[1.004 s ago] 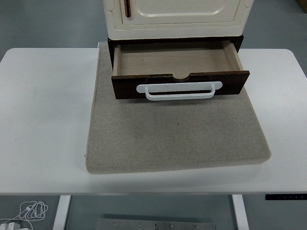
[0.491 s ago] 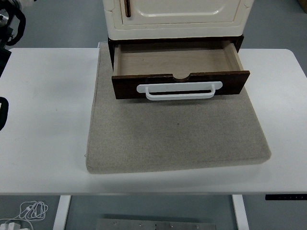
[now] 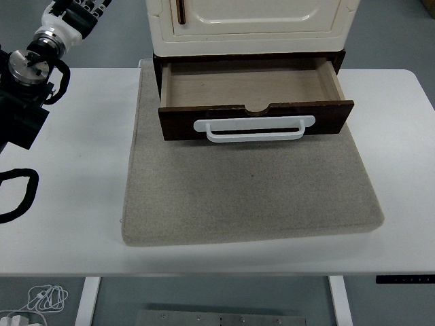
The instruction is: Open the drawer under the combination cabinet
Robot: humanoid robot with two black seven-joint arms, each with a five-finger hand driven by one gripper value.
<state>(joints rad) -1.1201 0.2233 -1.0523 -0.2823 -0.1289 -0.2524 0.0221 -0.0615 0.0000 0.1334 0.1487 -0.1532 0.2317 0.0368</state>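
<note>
left hand (image 3: 71, 17) lowered (drawer (image 3: 251, 98) open)

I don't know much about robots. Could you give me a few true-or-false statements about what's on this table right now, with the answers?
1. The drawer is pulled out. True.
2. Something lies inside the drawer. False: it looks empty.
3. The drawer's handle is white. True.
4. The cabinet stands directly on the bare table. False: it stands on a grey mat.
5. The left robot hand grips the handle. False: it is at the far left, away from the drawer.
</note>
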